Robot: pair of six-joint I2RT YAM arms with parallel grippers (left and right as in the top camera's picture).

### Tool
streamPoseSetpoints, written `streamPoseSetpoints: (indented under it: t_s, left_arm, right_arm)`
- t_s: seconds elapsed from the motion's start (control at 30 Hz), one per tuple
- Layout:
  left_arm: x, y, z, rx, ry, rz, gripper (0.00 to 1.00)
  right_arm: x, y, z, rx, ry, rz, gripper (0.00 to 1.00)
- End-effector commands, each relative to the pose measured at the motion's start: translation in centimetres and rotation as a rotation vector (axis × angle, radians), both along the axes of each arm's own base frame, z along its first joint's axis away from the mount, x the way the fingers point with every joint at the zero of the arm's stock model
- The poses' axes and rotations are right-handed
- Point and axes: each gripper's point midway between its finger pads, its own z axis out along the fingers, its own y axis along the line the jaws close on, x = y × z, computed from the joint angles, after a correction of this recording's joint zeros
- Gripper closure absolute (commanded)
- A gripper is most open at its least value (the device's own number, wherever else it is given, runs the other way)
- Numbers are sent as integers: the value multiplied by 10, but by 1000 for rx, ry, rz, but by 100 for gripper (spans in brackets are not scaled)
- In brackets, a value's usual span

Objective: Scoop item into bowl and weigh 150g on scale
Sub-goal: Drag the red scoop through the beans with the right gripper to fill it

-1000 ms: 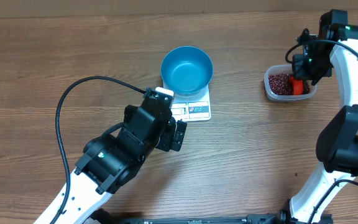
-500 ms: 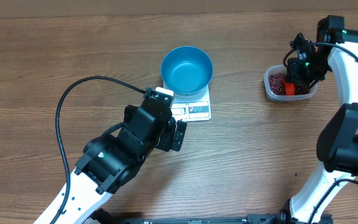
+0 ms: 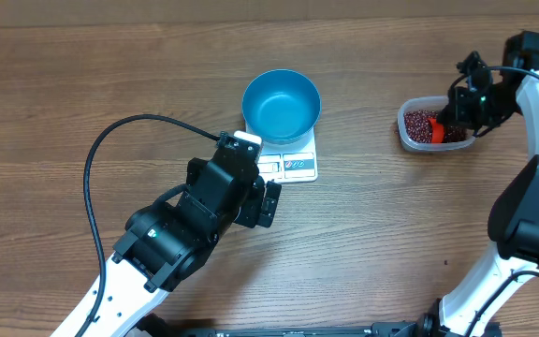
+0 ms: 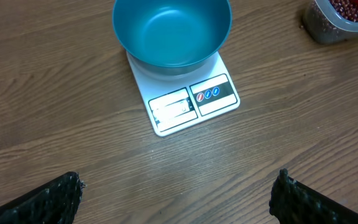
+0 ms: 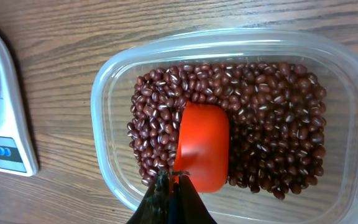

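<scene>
One wrist view shows right gripper (image 5: pixel 173 190) clamping scoop (image 5: pixel 204 146) in beans (image 5: pixel 272 118); left gripper (image 4: pixel 176 196) gapes wide.

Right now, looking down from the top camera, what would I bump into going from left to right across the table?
First the black cable → then the blue bowl sitting on the white scale → then the clear tub of red beans, with the red scoop in it.

The bowl (image 3: pixel 282 103) sits on the scale (image 3: pixel 289 167).
</scene>
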Motion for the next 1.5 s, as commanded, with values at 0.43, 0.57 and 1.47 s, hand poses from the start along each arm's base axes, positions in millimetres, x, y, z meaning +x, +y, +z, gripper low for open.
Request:
streamPoseSetpoints:
  t_s: [0.43,0.57,1.47]
  left_arm:
    - [0,-1,-1,10,-1,-17,0]
    - [0,-1,-1,10,-1,-17,0]
    - [0,-1,-1,10,-1,-17,0]
  right_arm:
    - [-6,12,-36,110,14,-23,96]
    - [-4,12,-37,113,10,-35,96]
    - [1,-1,-18,292,-92,-77,96]
